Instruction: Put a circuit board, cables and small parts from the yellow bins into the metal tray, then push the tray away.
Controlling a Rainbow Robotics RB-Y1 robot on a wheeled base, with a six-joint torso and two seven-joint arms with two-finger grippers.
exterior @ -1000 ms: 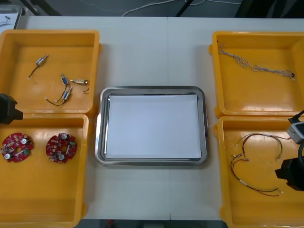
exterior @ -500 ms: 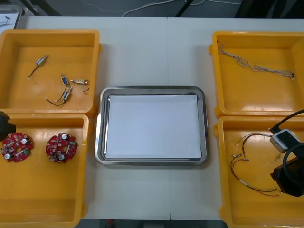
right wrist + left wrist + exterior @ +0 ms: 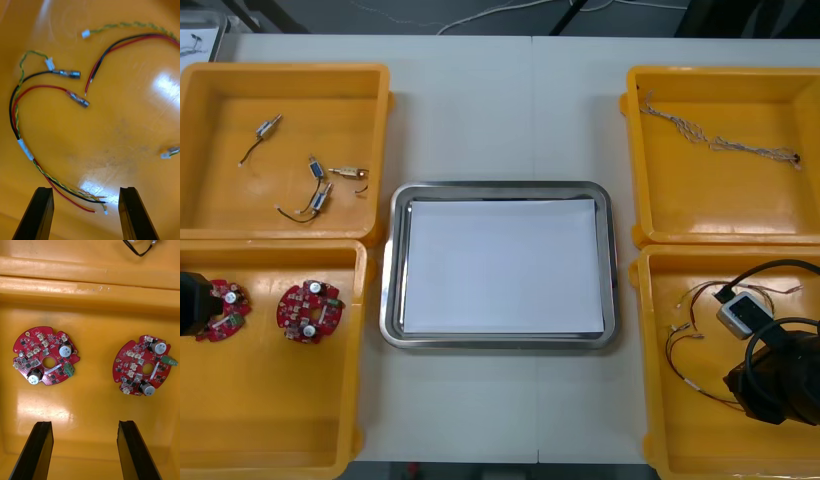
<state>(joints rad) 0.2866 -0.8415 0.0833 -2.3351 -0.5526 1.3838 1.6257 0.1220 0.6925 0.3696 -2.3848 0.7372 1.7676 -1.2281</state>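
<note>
Front view: white-lined metal tray (image 3: 500, 187) sits centred between yellow bins (image 3: 280, 425). Left arm (image 3: 192, 303) overhangs the near-left bin's circuit boards (image 3: 308, 310), right arm (image 3: 775, 380) the near-right bin's cables (image 3: 690, 333).

Left wrist view: left gripper (image 3: 84, 423), fingers apart, above two boards.

Right wrist view: right gripper (image 3: 85, 189), fingers apart, over cable ends.

Electronics lab / robot kitting bench, not a home or shop.

Light flat table (image 3: 510, 110) set up as a sorting stn: four yellow plastic bins (image 3: 280, 400) w/ stock kept apart by type. Small metal parts (image 3: 320, 192) w/ wire tails at 10 o'clock, round red circuit boards (image 3: 308, 311) w/ capacitors & connectors at 8, pale twisted cable (image 3: 720, 146) at 2, red, black & yellow-green cables (image 3: 25, 149) w/ crimped ends at 4. Shiny metal tray (image 3: 500, 187), white inside, at centre. Dark floor (image 3: 630, 18) beyond the table edge at 12.
</note>
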